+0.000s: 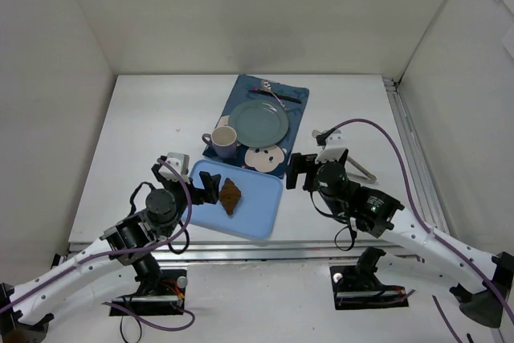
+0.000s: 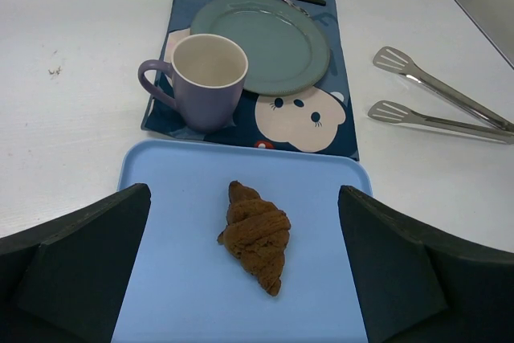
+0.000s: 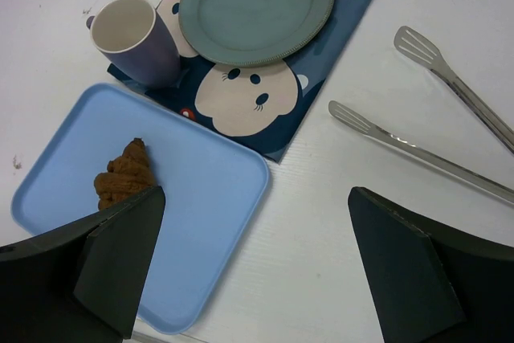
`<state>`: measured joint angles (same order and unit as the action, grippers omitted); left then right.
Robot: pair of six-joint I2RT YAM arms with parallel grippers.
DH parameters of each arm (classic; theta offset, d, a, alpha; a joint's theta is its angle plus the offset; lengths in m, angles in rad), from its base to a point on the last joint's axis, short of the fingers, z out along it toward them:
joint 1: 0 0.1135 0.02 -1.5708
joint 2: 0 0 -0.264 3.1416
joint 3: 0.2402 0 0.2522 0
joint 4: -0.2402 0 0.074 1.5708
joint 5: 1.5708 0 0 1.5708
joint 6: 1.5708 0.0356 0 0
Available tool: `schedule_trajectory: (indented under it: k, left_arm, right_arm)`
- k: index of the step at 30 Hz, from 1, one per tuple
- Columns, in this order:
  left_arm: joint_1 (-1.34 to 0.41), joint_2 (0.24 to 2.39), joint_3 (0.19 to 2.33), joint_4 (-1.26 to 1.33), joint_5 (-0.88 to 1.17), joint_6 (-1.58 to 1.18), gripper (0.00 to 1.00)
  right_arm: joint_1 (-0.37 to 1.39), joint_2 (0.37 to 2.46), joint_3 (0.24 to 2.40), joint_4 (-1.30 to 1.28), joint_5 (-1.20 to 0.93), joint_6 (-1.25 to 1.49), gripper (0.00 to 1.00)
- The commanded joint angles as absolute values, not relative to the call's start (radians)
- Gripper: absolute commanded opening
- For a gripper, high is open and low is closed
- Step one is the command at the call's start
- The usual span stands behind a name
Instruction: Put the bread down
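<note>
The bread (image 1: 230, 196) is a small dark brown croissant-shaped piece lying on the light blue tray (image 1: 255, 213) at the table's front. In the left wrist view the bread (image 2: 257, 234) lies between my left gripper's open fingers. My left gripper (image 1: 207, 189) (image 2: 243, 195) is open and empty, just left of the bread and not touching it. My right gripper (image 1: 300, 170) (image 3: 255, 195) is open and empty over the bare table by the tray's right edge. The right wrist view shows the bread (image 3: 122, 176) partly hidden by its left finger.
A blue placemat (image 1: 241, 94) behind the tray holds a teal plate (image 1: 259, 120), a purple mug (image 1: 225, 141), a white bear-face print (image 1: 265, 157) and cutlery (image 1: 277, 94). Metal tongs (image 1: 353, 162) lie on the table to the right. White walls enclose the table.
</note>
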<state>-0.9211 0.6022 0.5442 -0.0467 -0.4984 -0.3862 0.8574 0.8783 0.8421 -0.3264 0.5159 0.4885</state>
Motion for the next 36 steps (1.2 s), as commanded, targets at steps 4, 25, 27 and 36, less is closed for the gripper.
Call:
schedule_trajectory:
  k: [4, 25, 27, 36]
  left_arm:
    - [-0.92, 0.601, 0.595, 0.005, -0.495, -0.382, 0.99]
    - [-0.92, 0.557, 0.62, -0.069, -0.429, -0.41, 0.99]
    - [-0.92, 0.551, 0.623, -0.075, -0.428, -0.416, 0.99]
    - [-0.92, 0.538, 0.611, -0.052, -0.382, -0.429, 0.99]
  right_arm:
    - [0.862, 0.873, 0.893, -0.249, 0.642, 0.518, 0.98]
    - [0.114, 1.559, 1.393, -0.264, 0.194, -0.285, 0.98]
    - [0.037, 1.523, 1.311, -0.265, 0.035, -0.467, 0.98]
    - [-0.254, 1.493, 1.175, -0.302, -0.411, -0.759, 0.98]
